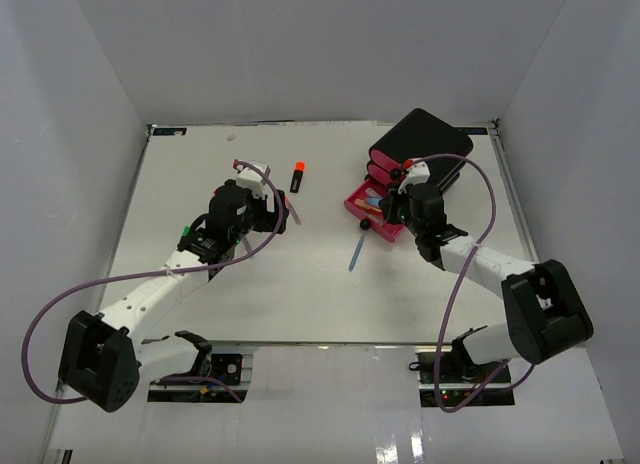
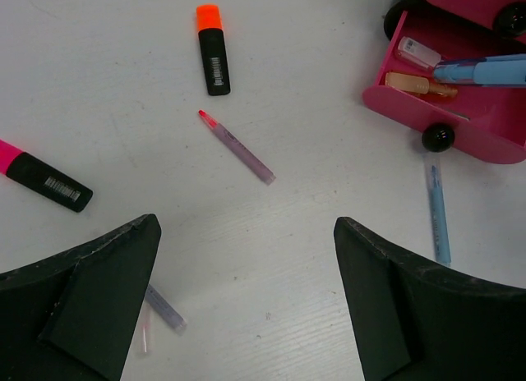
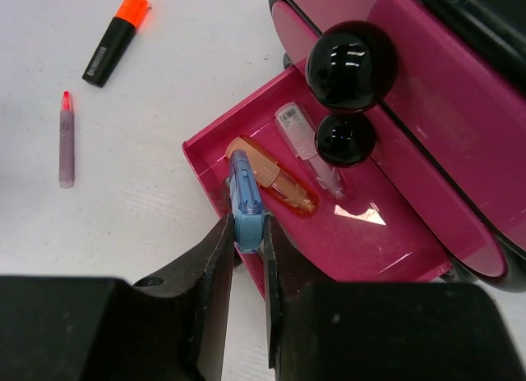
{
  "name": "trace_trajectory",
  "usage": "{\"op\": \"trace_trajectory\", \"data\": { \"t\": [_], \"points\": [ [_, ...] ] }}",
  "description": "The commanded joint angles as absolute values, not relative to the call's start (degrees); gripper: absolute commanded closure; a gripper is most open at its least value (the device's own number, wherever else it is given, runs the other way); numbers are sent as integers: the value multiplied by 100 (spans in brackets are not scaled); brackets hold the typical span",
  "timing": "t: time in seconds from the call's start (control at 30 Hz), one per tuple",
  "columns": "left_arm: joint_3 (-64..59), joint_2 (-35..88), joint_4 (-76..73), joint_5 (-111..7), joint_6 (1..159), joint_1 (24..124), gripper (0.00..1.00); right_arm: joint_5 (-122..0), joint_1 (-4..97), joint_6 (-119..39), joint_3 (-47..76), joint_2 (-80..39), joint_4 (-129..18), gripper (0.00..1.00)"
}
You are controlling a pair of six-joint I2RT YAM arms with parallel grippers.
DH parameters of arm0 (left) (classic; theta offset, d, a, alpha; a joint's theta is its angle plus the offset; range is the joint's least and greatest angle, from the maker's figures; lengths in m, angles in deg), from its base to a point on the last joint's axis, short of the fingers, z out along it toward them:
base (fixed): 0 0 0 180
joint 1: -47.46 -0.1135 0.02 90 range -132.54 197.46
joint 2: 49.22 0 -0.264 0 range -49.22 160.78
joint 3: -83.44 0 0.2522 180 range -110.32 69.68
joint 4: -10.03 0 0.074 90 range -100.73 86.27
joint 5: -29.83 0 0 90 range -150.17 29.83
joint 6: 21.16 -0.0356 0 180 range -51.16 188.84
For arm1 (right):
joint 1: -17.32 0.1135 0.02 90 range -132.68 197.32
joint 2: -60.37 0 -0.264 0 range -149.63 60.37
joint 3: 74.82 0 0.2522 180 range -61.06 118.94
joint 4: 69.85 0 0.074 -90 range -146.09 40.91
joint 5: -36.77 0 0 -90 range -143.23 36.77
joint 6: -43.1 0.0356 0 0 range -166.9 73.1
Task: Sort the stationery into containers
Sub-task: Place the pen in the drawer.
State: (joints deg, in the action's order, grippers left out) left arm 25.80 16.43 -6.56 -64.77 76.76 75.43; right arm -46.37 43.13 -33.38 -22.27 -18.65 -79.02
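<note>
The black box (image 1: 425,142) with pink drawers stands at the back right, its bottom drawer (image 1: 372,212) pulled open. My right gripper (image 3: 246,233) is shut on a blue pen (image 3: 246,196) and holds it over the open drawer's (image 3: 386,233) near wall. An orange pen (image 3: 275,184) and a clear pink pen (image 3: 306,143) lie inside. My left gripper (image 2: 246,225) is open and empty above the table. Ahead of it lie a purple pen (image 2: 238,149), an orange-capped highlighter (image 2: 212,51), a pink-capped highlighter (image 2: 43,178) and a second blue pen (image 2: 438,214).
Another purple piece (image 2: 164,308) lies by my left finger. Black round knobs (image 3: 352,65) stick out of the closed drawers above the open one. The loose blue pen (image 1: 356,252) lies mid-table in front of the drawer. White walls enclose the table.
</note>
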Motion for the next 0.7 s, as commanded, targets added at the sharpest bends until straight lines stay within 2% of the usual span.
{"op": "trace_trajectory", "data": {
  "t": [0.0, 0.03, 0.13, 0.37, 0.67],
  "points": [
    [2424, 1415, -681, -6386, 7745, 7550, 2, -4646, 4281, -3196, -2133, -2118, -8597, 85],
    [2424, 1415, -681, -6369, 7745, 7550, 2, -4620, 4273, -3187, -2098, -2163, -8597, 79],
    [2415, 1398, -681, -6342, 7745, 7550, 2, -4514, 4264, -3231, -2107, -2269, -8579, 67],
    [2433, 1292, -689, -6465, 7745, 7558, 2, -4084, 4255, -3424, -2124, -2058, -8061, 48],
    [2485, 818, -901, -7431, 7614, 7541, 2, -4057, 4264, -4004, -1861, -1242, -6612, 46]
  ]
}}
